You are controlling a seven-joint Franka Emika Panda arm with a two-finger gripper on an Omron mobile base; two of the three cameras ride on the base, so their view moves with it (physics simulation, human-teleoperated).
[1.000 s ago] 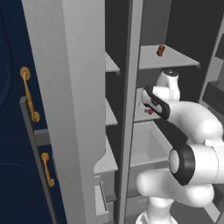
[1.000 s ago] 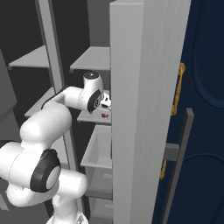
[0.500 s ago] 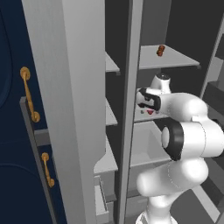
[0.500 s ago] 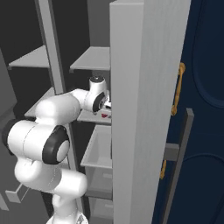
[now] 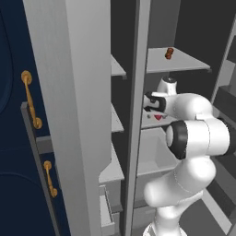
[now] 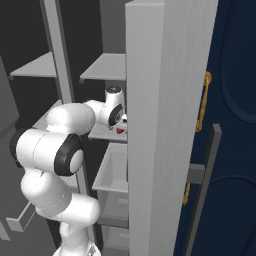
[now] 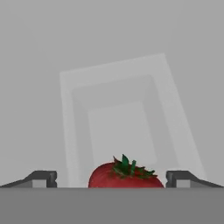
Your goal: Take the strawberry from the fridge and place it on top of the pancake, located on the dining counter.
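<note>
The strawberry sits on a middle shelf inside the open fridge, squarely between the wide-apart fingertips of the gripper — not yet grasped. The pickup, the carry and the placing on the pancake all lie ahead.

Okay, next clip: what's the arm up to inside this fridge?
The white arm is reaching into the open fridge toward the strawberry on a middle shelf. In the hand view the gripper is open, one finger on each side of the strawberry with a gap to both, so nothing is grasped yet. A small brownish item sits on the shelf above.
</note>
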